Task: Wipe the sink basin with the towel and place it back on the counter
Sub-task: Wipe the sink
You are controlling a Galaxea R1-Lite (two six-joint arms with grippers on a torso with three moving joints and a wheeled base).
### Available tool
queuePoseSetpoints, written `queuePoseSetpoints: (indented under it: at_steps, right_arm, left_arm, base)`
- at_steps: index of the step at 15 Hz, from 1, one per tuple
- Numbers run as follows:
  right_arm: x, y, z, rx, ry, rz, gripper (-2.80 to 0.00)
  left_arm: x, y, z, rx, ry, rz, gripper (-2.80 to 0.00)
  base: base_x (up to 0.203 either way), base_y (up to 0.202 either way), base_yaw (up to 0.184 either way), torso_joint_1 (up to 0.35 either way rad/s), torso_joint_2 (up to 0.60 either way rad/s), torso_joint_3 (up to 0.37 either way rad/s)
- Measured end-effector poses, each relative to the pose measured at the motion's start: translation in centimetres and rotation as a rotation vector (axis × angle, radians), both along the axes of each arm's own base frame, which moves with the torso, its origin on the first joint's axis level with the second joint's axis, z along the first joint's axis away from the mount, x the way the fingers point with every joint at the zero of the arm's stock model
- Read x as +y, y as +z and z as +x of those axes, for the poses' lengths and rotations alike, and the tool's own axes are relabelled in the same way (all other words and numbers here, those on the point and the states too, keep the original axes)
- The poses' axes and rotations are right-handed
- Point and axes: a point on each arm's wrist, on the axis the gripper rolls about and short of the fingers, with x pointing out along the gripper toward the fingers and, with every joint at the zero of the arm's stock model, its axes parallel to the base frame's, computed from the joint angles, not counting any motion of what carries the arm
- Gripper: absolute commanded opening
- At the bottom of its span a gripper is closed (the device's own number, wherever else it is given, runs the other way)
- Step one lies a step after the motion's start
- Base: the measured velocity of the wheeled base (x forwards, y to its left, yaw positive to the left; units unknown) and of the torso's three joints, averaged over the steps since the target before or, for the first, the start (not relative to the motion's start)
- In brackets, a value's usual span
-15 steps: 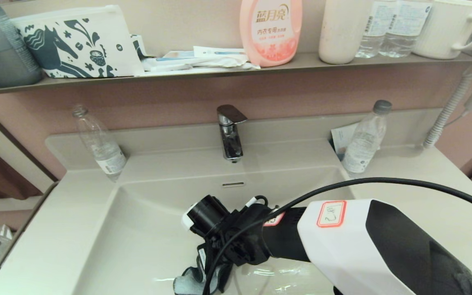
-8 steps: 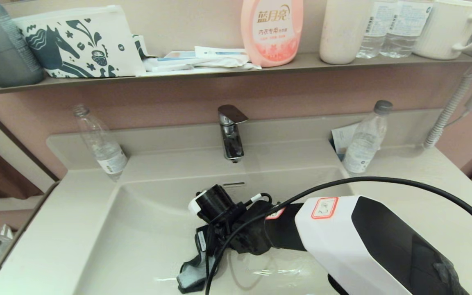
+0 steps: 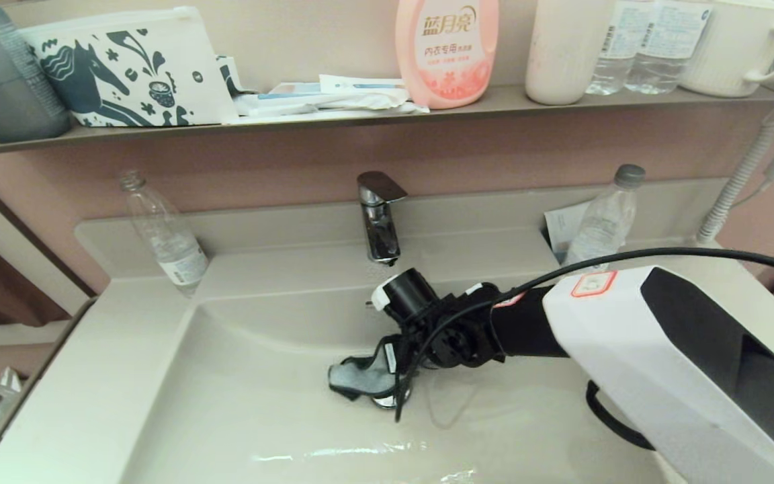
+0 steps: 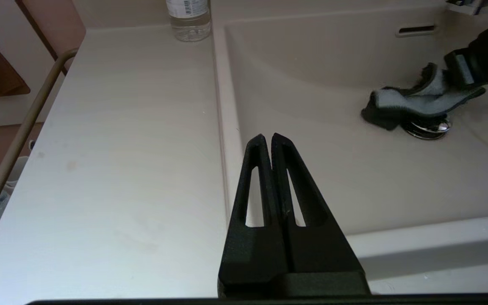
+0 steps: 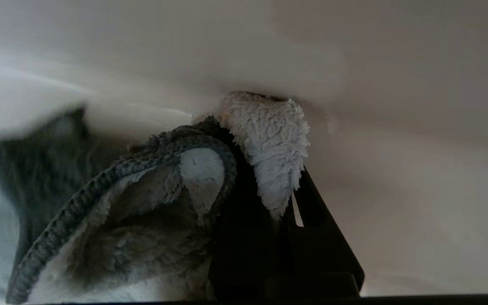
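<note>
The cream sink basin fills the middle of the head view. My right gripper is down inside it, shut on the grey towel, which drags on the basin floor over the chrome drain plug. In the right wrist view the fluffy towel is bunched between the black fingers and hides their tips. The left wrist view shows the towel lying on the drain plug, below the overflow slot. My left gripper hangs shut and empty over the basin's left rim, beside the counter.
A chrome faucet stands behind the basin. Clear plastic bottles stand on the counter at the back left and back right. A narrow shelf above carries a pink bottle, cups and a pouch. A black cable arcs over my right arm.
My right gripper has pulled the towel from the basin's front toward the back and right, onto the drain plug under the faucet. The left arm is not seen moving.
</note>
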Motion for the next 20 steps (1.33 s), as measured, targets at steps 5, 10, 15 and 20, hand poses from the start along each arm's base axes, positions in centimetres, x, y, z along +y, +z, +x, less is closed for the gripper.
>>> queuePoseSetpoints:
  at_steps: [5, 10, 15, 20]
  right_arm:
    - [-6.1, 0.8, -0.8, 0.072, -0.064, -0.088, -2.8]
    - [-9.4, 1.3, -6.4, 0.185, -0.002, -0.214, -2.8]
    - [-9.7, 5.3, -11.9, 0.215, 0.097, -0.253, -2.8]
    - [-11.6, 10.3, -11.8, 0.055, 0.014, -0.071, -2.8]
  left_arm:
    - [0.0, 0.0, 0.0, 0.001, 0.0, 0.001, -2.8]
    - [0.0, 0.0, 0.0, 0.0, 0.0, 0.0, -2.8]
    - [0.0, 0.0, 0.0, 0.001, 0.0, 0.0, -2.8]
    - [0.0, 0.0, 0.0, 0.0, 0.0, 0.0, -2.8]
  base:
    - [0.0, 0.0, 0.0, 0.0, 0.0, 0.0]
    - [0.0, 0.0, 0.0, 0.0, 0.0, 0.0]
    - [0.0, 0.0, 0.0, 0.0, 0.0, 0.0]
    - [0.0, 0.0, 0.0, 0.0, 0.0, 0.0]
